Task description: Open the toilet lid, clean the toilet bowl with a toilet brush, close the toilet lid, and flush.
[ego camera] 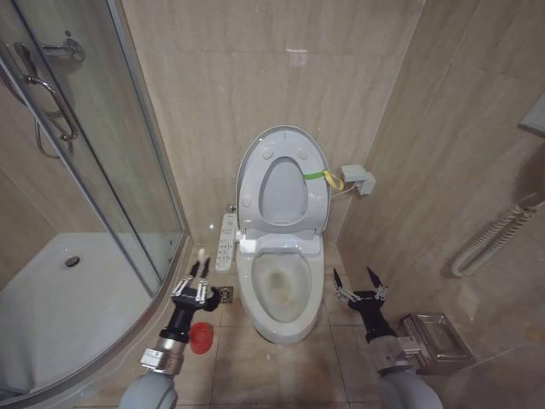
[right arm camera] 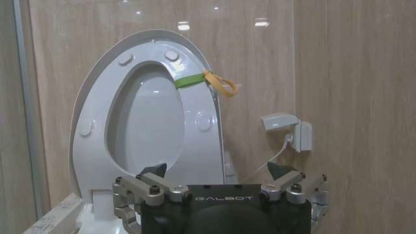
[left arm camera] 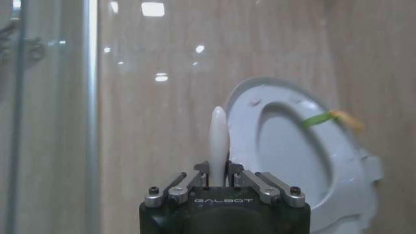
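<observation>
The toilet lid [ego camera: 283, 183] is standing raised against the tiled wall behind the toilet bowl [ego camera: 282, 290], with the seat ring folded up against it and a yellow-green strap [ego camera: 317, 176] hanging on the edge toward the robot's right. The bowl is lying open, its inside stained. The toilet brush [ego camera: 201, 259] is standing upright to the left of the bowl, over the red holder [ego camera: 200, 337] on the floor. The left hand [ego camera: 195, 289] is clenching its pale handle [left arm camera: 217, 144]. The right hand [ego camera: 358, 285] is hovering released to the right of the bowl, fingers spread. A button panel [ego camera: 226, 240] is sitting beside the bowl's left rear.

"GALBOT" is showing on both hands in the wrist views. The right wrist view is also showing a wall socket box [right arm camera: 289, 131] right of the lid; the head view is adding the shower tray [ego camera: 60, 307] further left.
</observation>
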Controlling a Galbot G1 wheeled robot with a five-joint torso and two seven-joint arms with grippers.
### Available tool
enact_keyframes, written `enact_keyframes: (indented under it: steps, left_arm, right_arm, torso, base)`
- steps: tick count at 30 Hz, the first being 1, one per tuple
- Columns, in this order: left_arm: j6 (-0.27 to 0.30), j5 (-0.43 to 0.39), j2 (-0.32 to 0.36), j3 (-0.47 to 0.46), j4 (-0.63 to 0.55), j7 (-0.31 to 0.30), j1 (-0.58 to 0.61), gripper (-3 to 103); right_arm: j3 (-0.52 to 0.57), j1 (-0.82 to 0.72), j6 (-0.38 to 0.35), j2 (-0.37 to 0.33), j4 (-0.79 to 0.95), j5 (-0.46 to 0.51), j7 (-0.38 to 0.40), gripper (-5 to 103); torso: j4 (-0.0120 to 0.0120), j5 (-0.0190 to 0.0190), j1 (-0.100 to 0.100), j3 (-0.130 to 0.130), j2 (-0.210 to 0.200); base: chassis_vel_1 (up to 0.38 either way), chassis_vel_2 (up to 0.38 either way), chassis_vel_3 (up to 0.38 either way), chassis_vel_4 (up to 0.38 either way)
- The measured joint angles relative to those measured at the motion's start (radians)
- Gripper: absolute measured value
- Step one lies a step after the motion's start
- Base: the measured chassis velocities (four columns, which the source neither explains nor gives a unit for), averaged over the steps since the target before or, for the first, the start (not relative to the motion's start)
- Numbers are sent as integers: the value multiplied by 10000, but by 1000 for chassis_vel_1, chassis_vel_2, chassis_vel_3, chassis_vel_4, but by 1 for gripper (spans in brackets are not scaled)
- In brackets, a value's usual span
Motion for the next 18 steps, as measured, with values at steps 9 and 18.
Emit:
enact_keyframes:
  steps: [9,18]
  left_arm:
    - [-268,-215,-253,-517,837,-682,222,19]
    - [-874,-429,-589,-687,2358,-749,-138,19]
  right_arm:
    - [0,0,1,0,-1,0,0,100]
    - [0,-1,0,0,0,0,0,100]
  torso:
    - [0,1,0,0,0]
    - [0,1,-1,0,0]
  base:
    - [0,0,0,0]
    - [0,0,0,0]
